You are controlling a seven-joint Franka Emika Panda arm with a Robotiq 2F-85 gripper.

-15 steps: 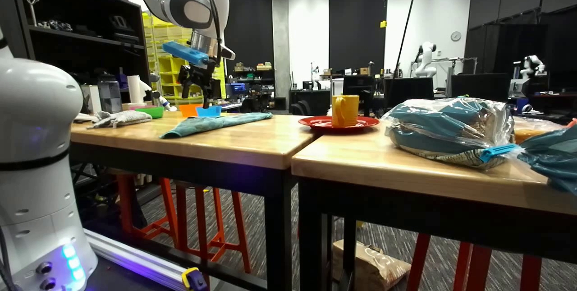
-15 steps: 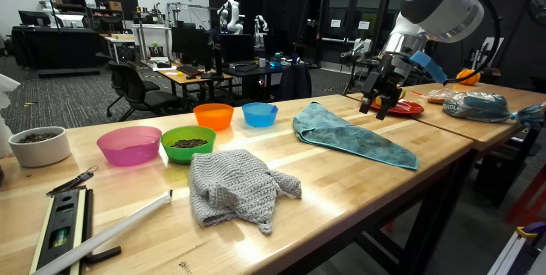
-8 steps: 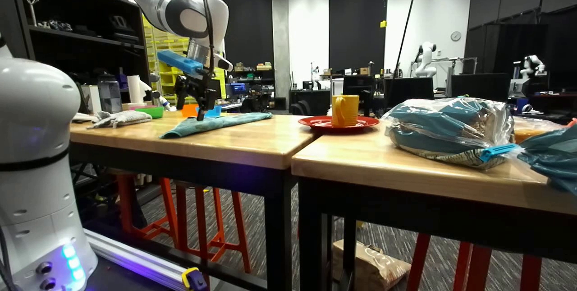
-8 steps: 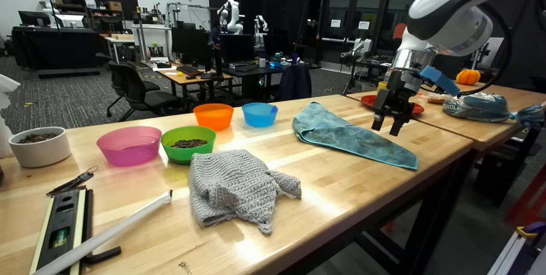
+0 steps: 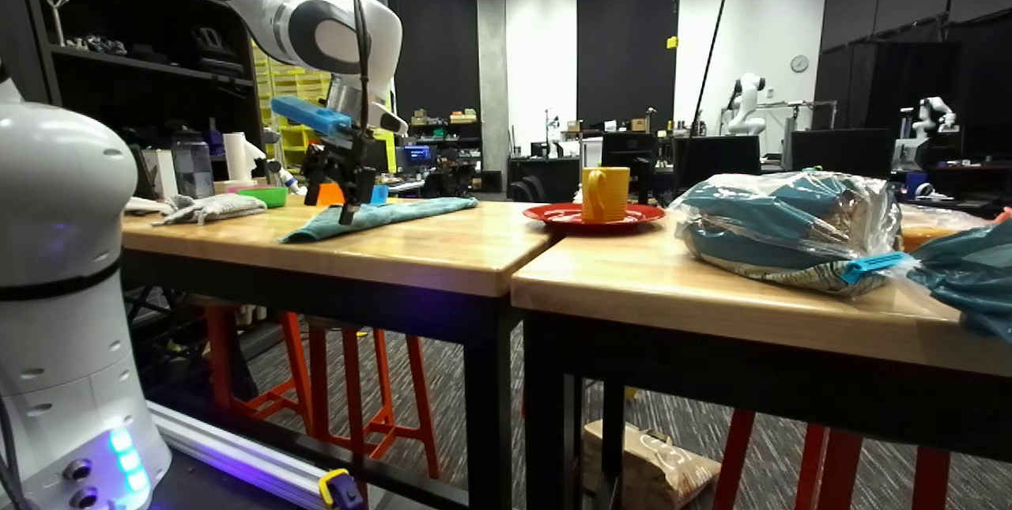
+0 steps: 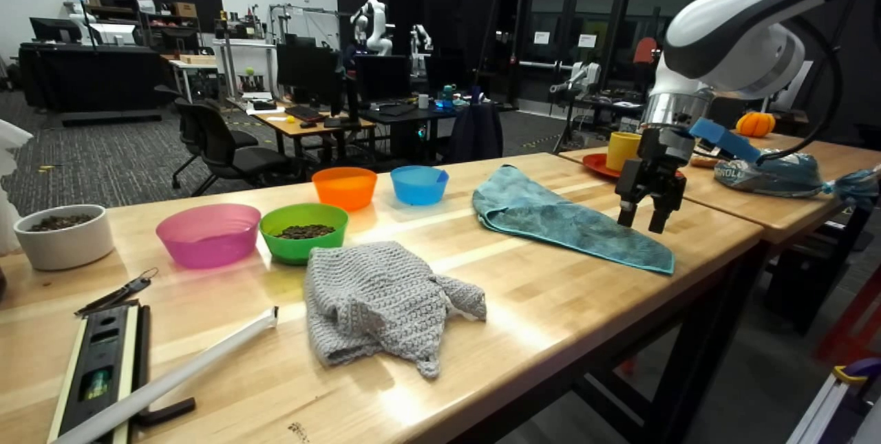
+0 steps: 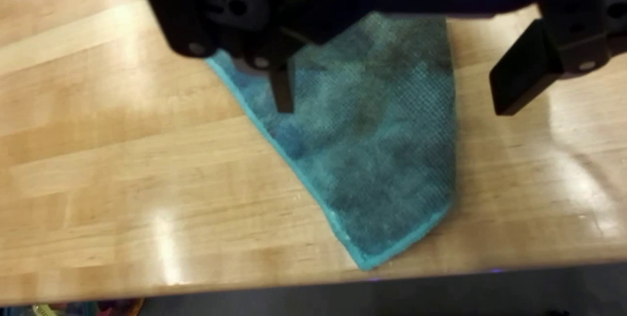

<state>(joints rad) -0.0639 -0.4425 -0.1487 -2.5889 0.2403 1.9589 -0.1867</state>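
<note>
I see the tool spread wide, empty, above the cloth, whose tip lies near the long edge of the surface. Closing too high could catch only air.

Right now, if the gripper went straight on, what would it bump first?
Probably the cloth: the open gripper points down over it, though one finger might meet the table beside it; depth is unclear.

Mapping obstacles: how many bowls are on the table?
5, left to right in an exterior view: white bowl, pink bowl, green bowl, orange bowl, blue bowl. More may be hidden.
</note>
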